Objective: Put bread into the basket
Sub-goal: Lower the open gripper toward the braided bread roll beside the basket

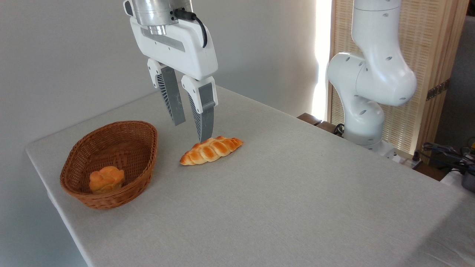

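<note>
The long braided golden-orange bread [210, 150] lies flat on the grey table, just right of the basket. The brown wicker basket [147, 163] stands near the table's left edge. My gripper [192, 133] hangs over the loaf's back edge, open, with nothing between its grey ribbed fingers [203, 118]. How high the nearer fingertip is over the loaf's top, and whether it touches, I cannot tell.
A small round knotted bun [106, 179] lies inside the basket at its near end. The arm's white base [365, 92] stands at the table's far right edge, with cables and a wooden screen behind it. The table edge runs close along the basket's left.
</note>
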Controlling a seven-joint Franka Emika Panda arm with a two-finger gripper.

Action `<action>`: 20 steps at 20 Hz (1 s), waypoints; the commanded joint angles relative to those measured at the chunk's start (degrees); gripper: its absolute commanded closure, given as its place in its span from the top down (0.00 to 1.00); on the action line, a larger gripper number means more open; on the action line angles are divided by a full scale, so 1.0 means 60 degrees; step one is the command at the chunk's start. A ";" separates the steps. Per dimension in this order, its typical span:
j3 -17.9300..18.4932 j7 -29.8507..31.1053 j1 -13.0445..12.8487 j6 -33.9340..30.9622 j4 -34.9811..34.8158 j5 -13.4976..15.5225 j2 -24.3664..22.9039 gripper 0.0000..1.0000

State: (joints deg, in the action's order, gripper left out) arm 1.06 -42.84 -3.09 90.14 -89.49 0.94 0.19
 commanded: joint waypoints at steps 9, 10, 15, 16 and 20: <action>0.0028 -0.0039 0.0003 -0.0185 -0.0070 -0.0025 -0.0018 1.00; 0.0014 -0.0024 0.0003 -0.0185 -0.0085 -0.0011 -0.0018 1.00; -0.0337 -0.0009 -0.0012 -0.0185 -0.0698 0.0645 -0.0324 1.00; -0.0381 0.0005 -0.0012 -0.0142 -0.1078 0.0953 -0.0456 1.00; -0.0864 0.0005 -0.0012 0.0005 -0.2483 0.1234 -0.0968 1.00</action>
State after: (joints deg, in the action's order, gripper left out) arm -2.12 -42.80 -3.26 90.07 -95.53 6.50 -1.24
